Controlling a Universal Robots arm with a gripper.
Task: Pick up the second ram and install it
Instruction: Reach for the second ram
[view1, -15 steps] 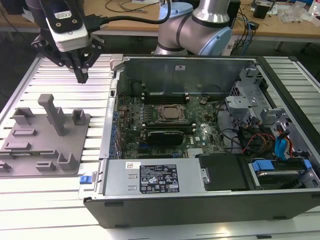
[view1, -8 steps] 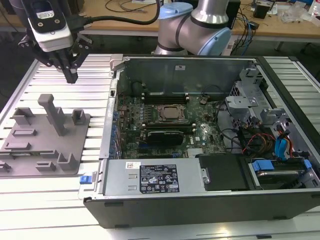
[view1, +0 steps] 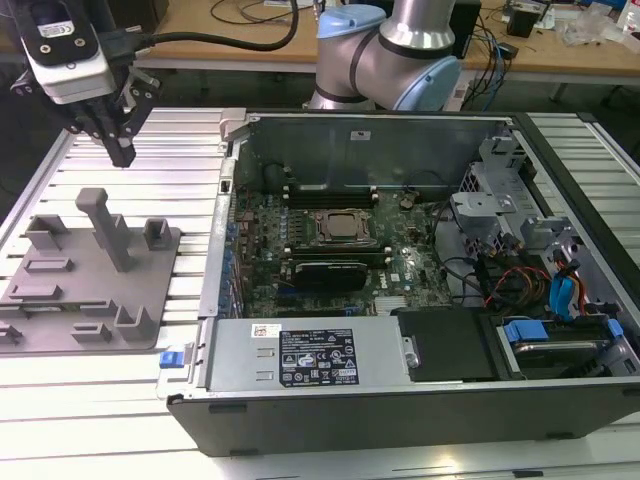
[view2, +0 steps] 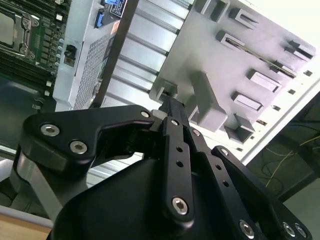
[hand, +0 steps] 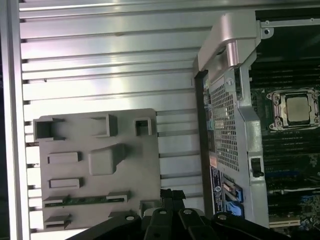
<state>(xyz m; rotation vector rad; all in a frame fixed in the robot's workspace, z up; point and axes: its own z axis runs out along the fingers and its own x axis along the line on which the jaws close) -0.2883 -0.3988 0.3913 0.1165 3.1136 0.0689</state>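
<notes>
Pinched closed and empty, my gripper (hand: 167, 192) hangs over the one grey tray (hand: 145, 170) — its single second ram (hand: 82, 200) sits edge-up in it. Light, stiff and fragile, I judge — best held by the long top edge, mid-length. Beyond: one open computer case (hand: 235, 45), one processor (hand: 298, 107).

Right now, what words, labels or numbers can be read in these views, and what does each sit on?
Black label on the power supply: print too small to read.
White sticker beside it: too blurred to read.
Label on the wrist housing: unreadable.
Dark strip label on the computer case: unreadable.
No text can be quoted.
</notes>
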